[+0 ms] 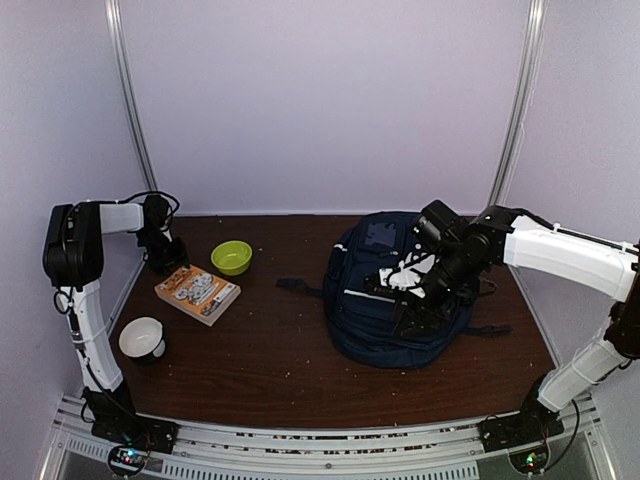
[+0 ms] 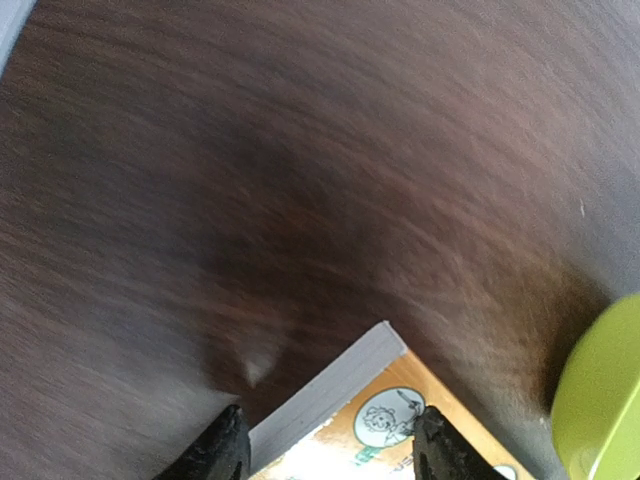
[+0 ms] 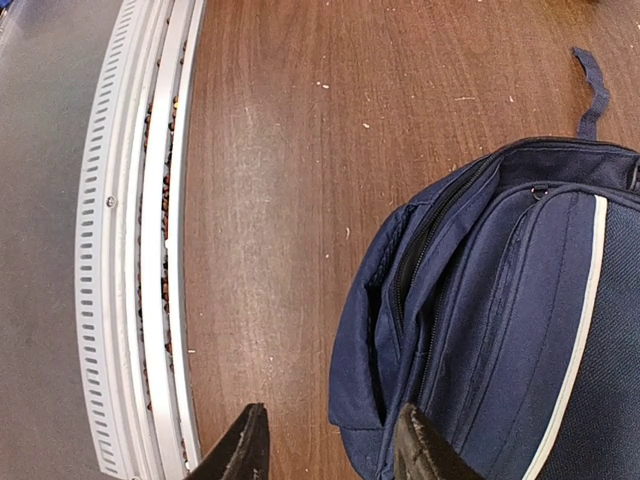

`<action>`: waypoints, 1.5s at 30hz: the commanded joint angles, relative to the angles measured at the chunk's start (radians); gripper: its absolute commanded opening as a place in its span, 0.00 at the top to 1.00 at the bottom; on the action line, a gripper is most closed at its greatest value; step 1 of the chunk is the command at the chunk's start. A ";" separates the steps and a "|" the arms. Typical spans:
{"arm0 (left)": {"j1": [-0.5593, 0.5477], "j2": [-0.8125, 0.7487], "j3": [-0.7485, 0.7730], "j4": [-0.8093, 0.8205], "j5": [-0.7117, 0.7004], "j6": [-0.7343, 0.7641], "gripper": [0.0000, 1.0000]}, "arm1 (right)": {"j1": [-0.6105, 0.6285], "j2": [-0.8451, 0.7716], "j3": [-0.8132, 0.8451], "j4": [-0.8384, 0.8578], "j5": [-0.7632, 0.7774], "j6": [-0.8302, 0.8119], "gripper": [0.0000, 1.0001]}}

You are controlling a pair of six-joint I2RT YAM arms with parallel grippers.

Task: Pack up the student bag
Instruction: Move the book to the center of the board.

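Lies flat as a bulky navy bag (image 1: 358,325) directly beneath the right gripper (image 1: 412,318), front face up. Bears a thin white stripe across the front panel to the gripper's left. Trails one dark strap well to the gripper's left and another just to its right. Seen from the wrist, fills the area right of and ahead of the fingers (image 3: 420,452), with a rounded corner reaching in between the fingertips. Carries zip lines along side and front, plus a strap tab pointing away, far ahead.
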 commanded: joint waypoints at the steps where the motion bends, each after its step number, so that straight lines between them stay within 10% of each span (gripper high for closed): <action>1: -0.065 -0.042 -0.065 -0.062 0.079 0.039 0.44 | 0.000 0.006 0.027 -0.012 -0.019 0.003 0.57; 22: -0.361 -0.247 -0.400 0.158 0.082 -0.142 0.46 | 0.001 0.011 0.030 -0.002 -0.081 0.034 0.58; 37: -0.541 -0.132 -0.264 0.297 0.107 -0.076 0.46 | 0.008 0.023 -0.007 0.131 -0.096 0.150 0.60; 45: -0.538 -0.338 -0.161 0.102 -0.175 0.032 0.45 | 0.032 0.192 0.178 0.280 -0.012 0.304 0.60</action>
